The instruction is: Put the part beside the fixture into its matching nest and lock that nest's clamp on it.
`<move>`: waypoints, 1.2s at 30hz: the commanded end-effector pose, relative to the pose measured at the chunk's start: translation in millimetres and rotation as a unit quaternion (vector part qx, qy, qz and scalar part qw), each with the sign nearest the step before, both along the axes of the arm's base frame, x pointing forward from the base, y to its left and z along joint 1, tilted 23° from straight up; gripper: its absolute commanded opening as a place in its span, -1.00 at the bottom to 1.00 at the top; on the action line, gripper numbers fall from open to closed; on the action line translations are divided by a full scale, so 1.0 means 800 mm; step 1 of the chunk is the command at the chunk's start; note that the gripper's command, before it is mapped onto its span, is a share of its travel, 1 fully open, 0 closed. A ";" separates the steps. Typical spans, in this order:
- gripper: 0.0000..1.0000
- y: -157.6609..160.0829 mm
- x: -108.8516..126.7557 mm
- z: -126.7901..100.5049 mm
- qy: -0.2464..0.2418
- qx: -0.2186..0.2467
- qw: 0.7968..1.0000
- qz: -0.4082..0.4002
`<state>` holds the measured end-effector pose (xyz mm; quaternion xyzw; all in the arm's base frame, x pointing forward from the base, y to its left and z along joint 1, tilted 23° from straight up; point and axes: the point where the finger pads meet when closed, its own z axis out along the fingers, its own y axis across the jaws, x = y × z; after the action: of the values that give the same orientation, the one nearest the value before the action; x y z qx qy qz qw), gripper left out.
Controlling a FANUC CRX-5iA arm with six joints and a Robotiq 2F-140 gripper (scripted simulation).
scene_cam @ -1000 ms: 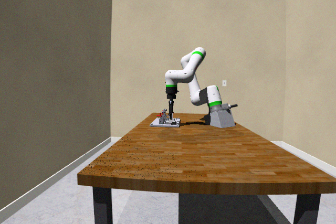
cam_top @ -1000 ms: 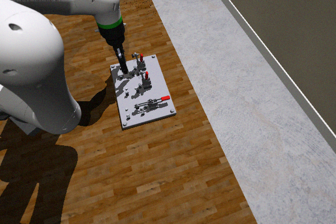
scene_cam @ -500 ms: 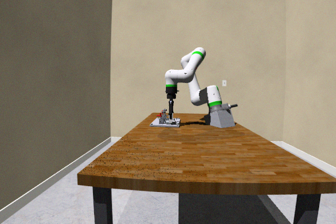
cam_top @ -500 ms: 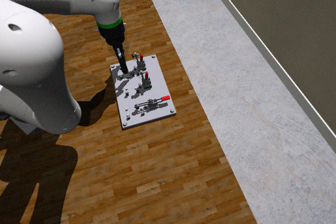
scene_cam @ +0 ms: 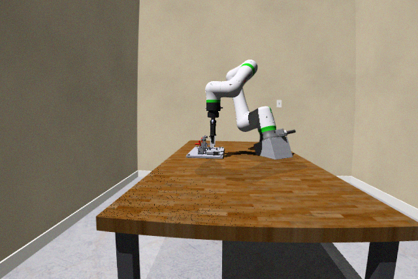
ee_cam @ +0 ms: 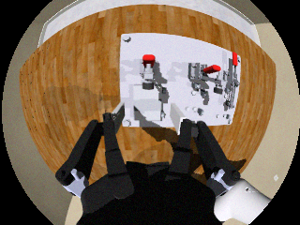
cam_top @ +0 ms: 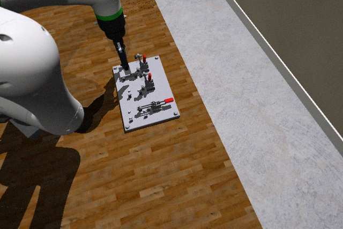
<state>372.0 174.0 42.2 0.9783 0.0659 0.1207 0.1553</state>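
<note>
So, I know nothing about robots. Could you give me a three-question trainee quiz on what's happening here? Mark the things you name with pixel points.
1. Multiple choice: How many red clamp handles [cam_top: 144, 59] [scene_cam: 197, 144] [ee_cam: 148, 59] are on the fixture plate [cam_top: 162, 76] [scene_cam: 195, 155] [ee_cam: 175, 47]?
a) one
b) three
c) five

2. True or false: The gripper [cam_top: 126, 68] [scene_cam: 212, 146] [ee_cam: 147, 109] is open and not holding the pale rectangular part [cam_top: 127, 75] [ee_cam: 146, 105].

3. Fill in one word, "upright" or "flat": In the top view, the red handle farthest from the gripper [cam_top: 169, 100] [ee_cam: 234, 58] lies ____.

Key: 1 b; 2 true; 3 flat.
</note>
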 end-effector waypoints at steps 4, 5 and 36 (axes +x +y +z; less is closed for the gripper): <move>0.16 0.006 -0.006 0.020 0.000 0.000 1.000 0.000; 0.16 0.007 -0.006 0.022 0.000 0.000 1.000 0.000; -0.44 0.018 -0.016 0.057 0.000 0.000 1.000 0.000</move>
<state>362.8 184.3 75.1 0.9782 0.0659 0.1207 0.1553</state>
